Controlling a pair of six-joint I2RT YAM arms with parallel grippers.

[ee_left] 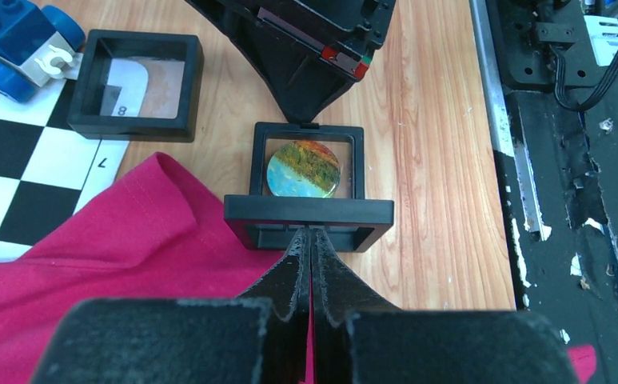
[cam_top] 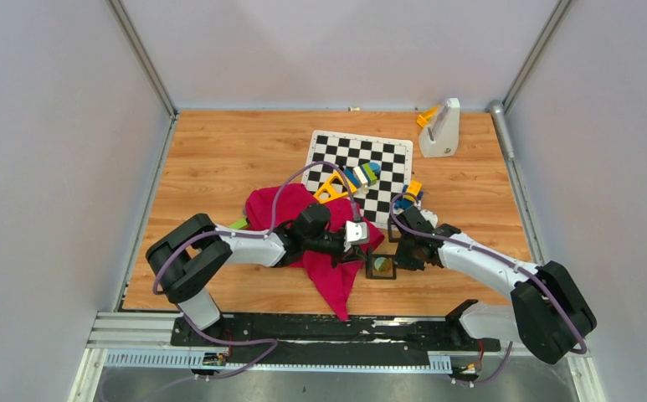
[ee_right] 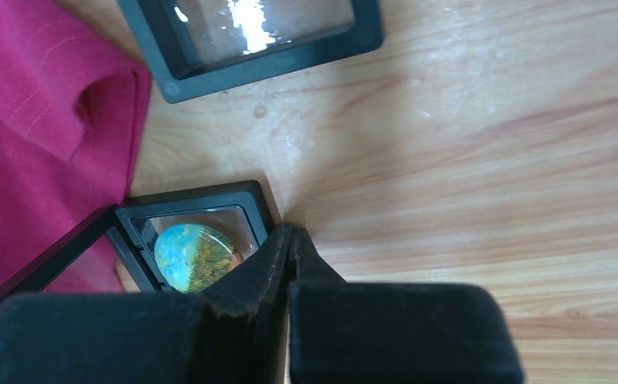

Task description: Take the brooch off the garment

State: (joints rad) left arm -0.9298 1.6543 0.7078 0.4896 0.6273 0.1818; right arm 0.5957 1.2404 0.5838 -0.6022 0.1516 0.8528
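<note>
The left jaws and right jaws are sitting closed at the black frame (ee_left: 309, 212) around the brooch (ee_left: 304, 169), near the board (ee_left: 17, 184) digits "7", "8".

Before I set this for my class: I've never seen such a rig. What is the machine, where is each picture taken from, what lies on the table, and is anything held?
Two robot arms, left and right, are bolted at the table's near edge. One picture looks down from above; the other two come from a camera on each wrist. On the table lie a magenta garment, a chequered board, toy blocks and an empty-looking black frame. The brooch, a round blue and yellow-green disc, sits in a second, open frame beside the garment, not on it. The left fingers and right fingers, black low in their wrist pictures, are shut, tips against that frame; whether either grips it is unclear.
</note>
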